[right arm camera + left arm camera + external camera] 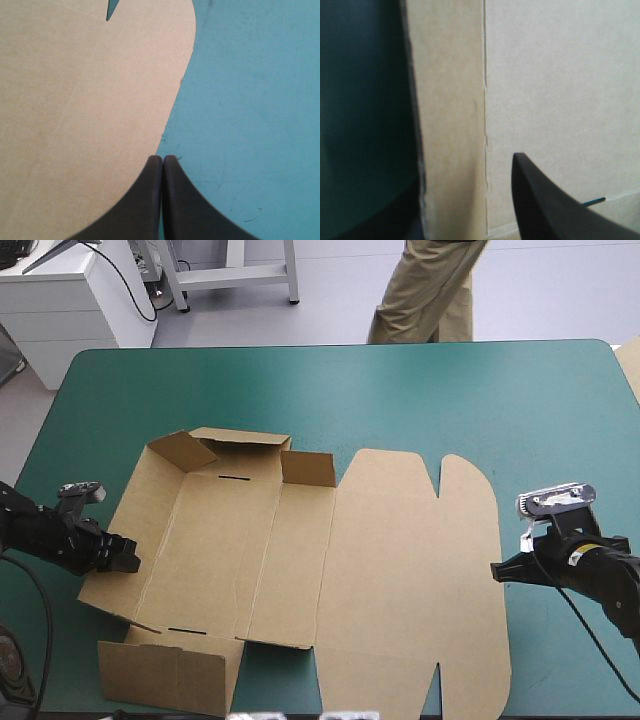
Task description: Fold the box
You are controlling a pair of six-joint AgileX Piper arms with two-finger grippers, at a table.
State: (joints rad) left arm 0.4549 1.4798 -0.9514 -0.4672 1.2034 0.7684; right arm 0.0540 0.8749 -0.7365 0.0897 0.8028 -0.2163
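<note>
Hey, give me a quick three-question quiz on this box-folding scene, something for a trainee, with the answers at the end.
1. True or false: the right gripper has its fingers shut, right at the rounded edge of the box.
2. Which part of the box stands raised off the table?
A) the far end of its left half
B) its rounded right edge
C) no part
3. Fill in the gap: the left gripper is at the box's ___ edge.

Key: 1 true; 2 A; 3 left.
</note>
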